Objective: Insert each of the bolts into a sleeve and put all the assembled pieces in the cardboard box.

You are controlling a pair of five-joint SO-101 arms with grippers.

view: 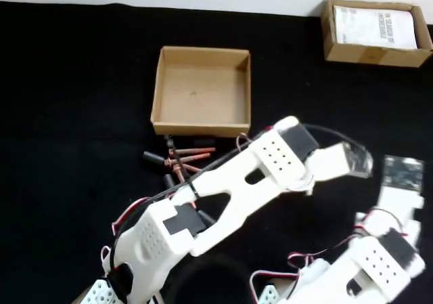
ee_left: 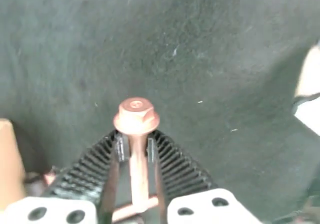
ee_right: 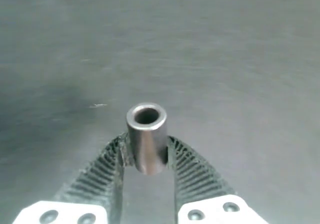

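1 copper bolt (ee_left: 136, 119) is pinched by its shank in my left gripper (ee_left: 135, 151), its flanged head poking past the tips. 1 grey sleeve (ee_right: 146, 136) is clamped in my right gripper (ee_right: 146, 154), bore facing outward. The cardboard box (view: 201, 91) holds nothing (bare floor). Loose bolts and sleeves (view: 179, 160) lie just beside its near wall. A 2nd box (view: 375, 32) with paper in it sits well right of it.

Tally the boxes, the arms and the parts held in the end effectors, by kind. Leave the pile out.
Boxes: 2
Arms: 2
Held bolt: 1
Held sleeve: 1
Total: 6
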